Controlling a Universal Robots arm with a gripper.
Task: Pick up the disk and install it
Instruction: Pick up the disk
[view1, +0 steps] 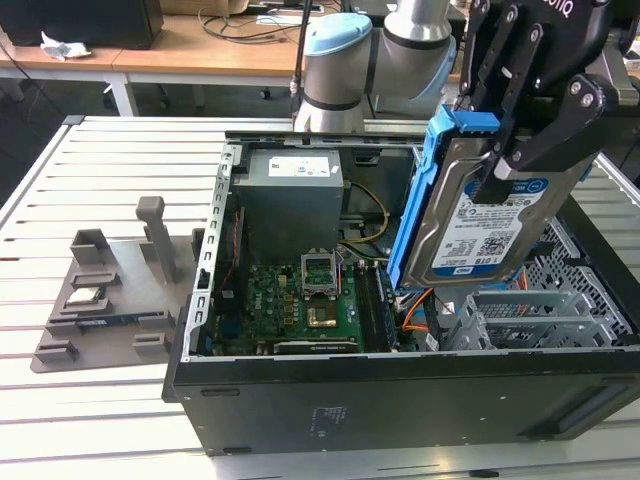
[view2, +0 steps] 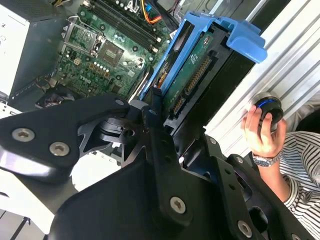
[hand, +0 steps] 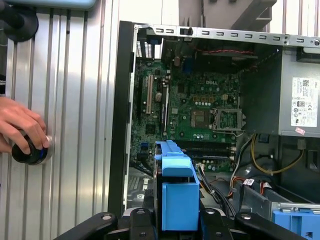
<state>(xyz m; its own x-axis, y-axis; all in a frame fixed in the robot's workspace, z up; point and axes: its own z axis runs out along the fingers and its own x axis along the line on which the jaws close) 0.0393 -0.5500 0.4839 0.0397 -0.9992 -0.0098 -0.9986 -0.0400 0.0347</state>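
Note:
The disk (view1: 478, 215) is a silver hard drive with a white-and-blue label in a blue carrier bracket. It hangs tilted above the right half of the open computer case (view1: 400, 395), over the metal drive cage (view1: 545, 310). My gripper (view1: 512, 140) is shut on its upper end, black fingers on both faces. In the second wrist view the disk (view2: 195, 70) shows its green circuit side, clamped in the gripper (view2: 159, 102). In the first wrist view the blue carrier (hand: 177, 195) sticks out from between the fingers of the gripper (hand: 177, 222) above the motherboard (hand: 200, 110).
Inside the case are the power supply (view1: 290, 190), the motherboard (view1: 300, 300) and orange cables. A grey fixture tray (view1: 100, 290) with a small chip lies at the exterior view's left. A person's hand (view2: 262, 132) rests on a round black knob (hand: 27, 152) beside the case.

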